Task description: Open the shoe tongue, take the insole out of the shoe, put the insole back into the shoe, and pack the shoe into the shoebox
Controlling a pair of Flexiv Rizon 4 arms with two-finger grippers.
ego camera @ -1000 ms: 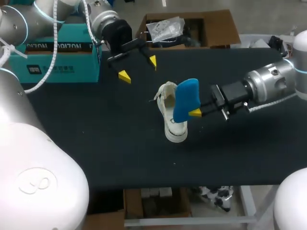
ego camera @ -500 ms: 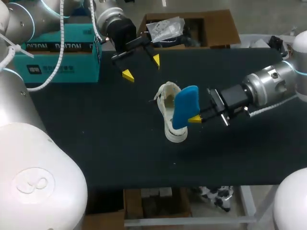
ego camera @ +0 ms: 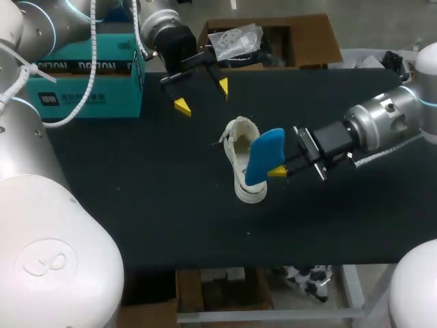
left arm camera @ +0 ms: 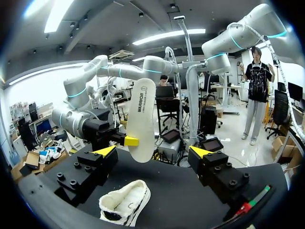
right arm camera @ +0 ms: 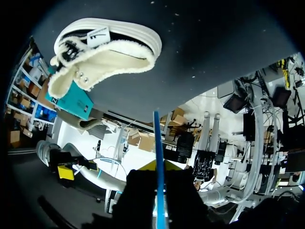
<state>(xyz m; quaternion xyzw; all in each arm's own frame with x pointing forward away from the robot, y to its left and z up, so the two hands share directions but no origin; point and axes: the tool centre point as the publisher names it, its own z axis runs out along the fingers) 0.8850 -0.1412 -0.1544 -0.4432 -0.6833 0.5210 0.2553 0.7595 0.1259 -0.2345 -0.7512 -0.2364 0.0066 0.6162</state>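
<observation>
Over the black table (ego camera: 136, 205), seen from above, the right gripper (ego camera: 276, 171) clamps the blue foam insole (ego camera: 263, 156) above the white fleece-lined shoe (ego camera: 240, 179); the left gripper (ego camera: 203, 96) hangs spread apart. Left wrist: bare table surrounds the shoe. Right wrist: insole edge-on; lower it toe-first, I judge, aligned with the opening.

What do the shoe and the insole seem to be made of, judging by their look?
Shoe: the lining and collar look like cream fleece, fuzzy and matte; the sole looks like smooth white rubber. Insole: probably foam, matte blue on one face, pale on the other; thin, yet it keeps its shape held at one end.
</observation>
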